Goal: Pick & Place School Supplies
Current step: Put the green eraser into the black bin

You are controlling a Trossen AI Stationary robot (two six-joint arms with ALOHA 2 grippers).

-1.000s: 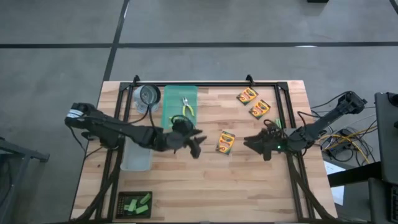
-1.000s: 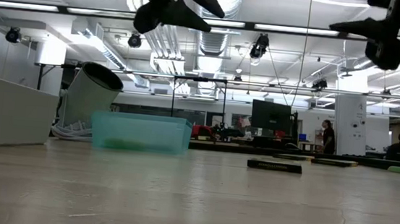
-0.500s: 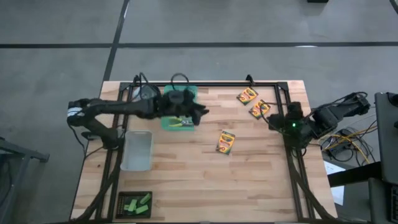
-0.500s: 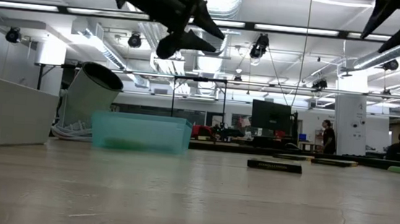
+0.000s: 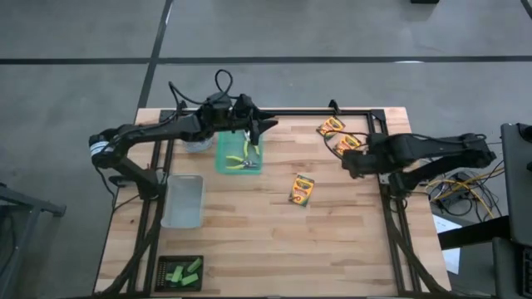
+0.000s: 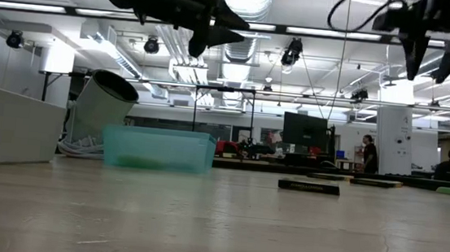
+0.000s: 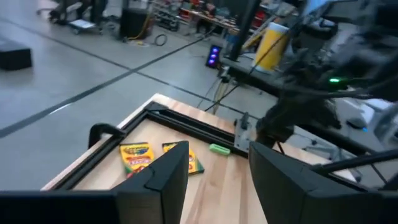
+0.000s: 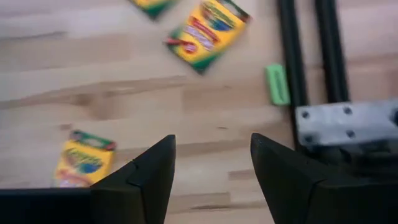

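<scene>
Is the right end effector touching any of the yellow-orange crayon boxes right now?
Apart. The right wrist view shows the open right end effector empty, with bare wood between it and the yellow-orange crayon boxes.

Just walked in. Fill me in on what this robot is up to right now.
It is sorting school supplies on a wooden table, and neither arm holds anything. The left end effector hangs open over the table's far edge, by the teal tray where a pair of pliers lies. The right end effector is open above two crayon boxes near the far right corner. A third crayon box lies mid-table. The clear bin sits at the left, and green blocks at the near left corner.
</scene>
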